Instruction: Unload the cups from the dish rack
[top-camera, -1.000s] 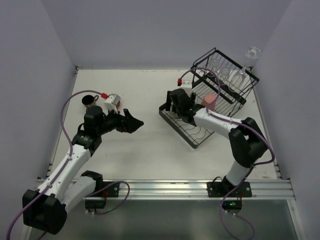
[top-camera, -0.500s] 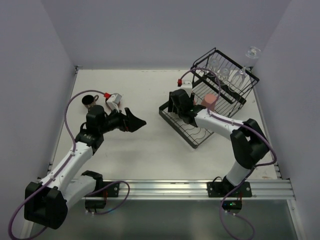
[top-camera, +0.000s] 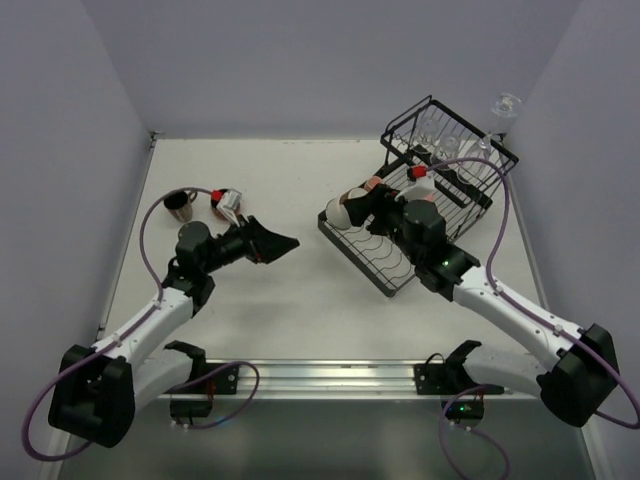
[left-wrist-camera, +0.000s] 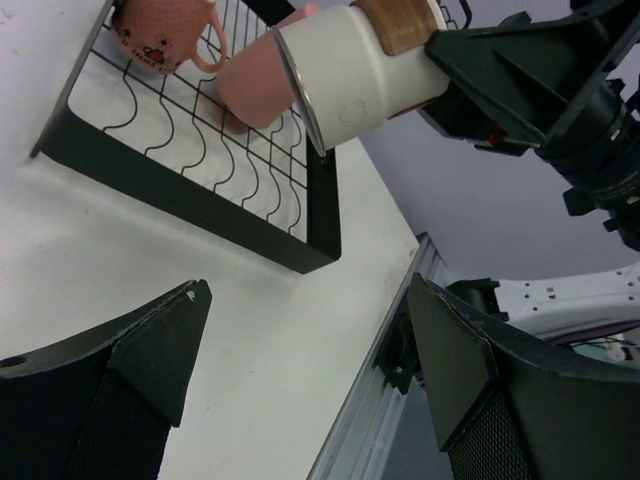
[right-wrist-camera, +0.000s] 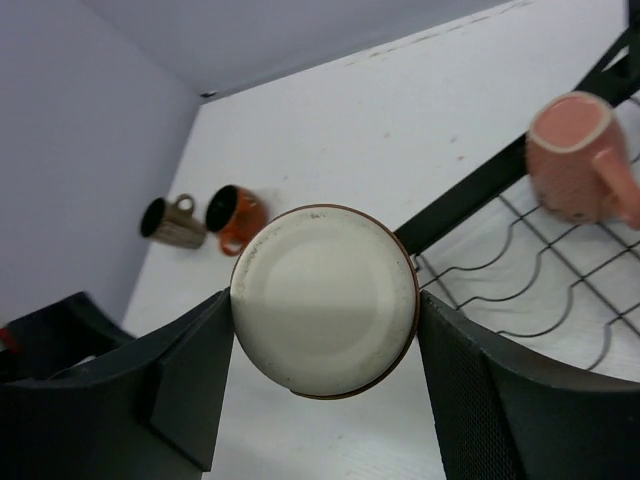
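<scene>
— Where are your pincers?

— My left pincer (left-wrist-camera: 305, 300) hangs spread wide over the left half of the tabletop (top-camera: 290, 180), with nothing between its fingers. My right pincer (right-wrist-camera: 325, 305) is pinching the cream cup (left-wrist-camera: 350, 70), one finger on each side of it.

— And where is that cup?

— It lies sideways in my grip, over the left corner of the dish rack (top-camera: 355, 262), above the flat tray's rim. A round cream end with a brown edge faces my right wrist camera.

— What else is in the rack?

— Just behind the cream cup, a small pink mug sits on the tray wires; I cannot tell whether it is upright. A tall pink tumbler is farther along the tray. The raised basket (top-camera: 400, 135) at the rack's far end, near the tabletop's far right corner, holds clear glasses (top-camera: 440, 140).

— Anything off the rack?

— Near the tabletop's left edge, beyond my left pincer, a dark brown mug (right-wrist-camera: 170, 222) and an orange-red mug (right-wrist-camera: 235, 215) sit side by side, well apart from the rack.
</scene>
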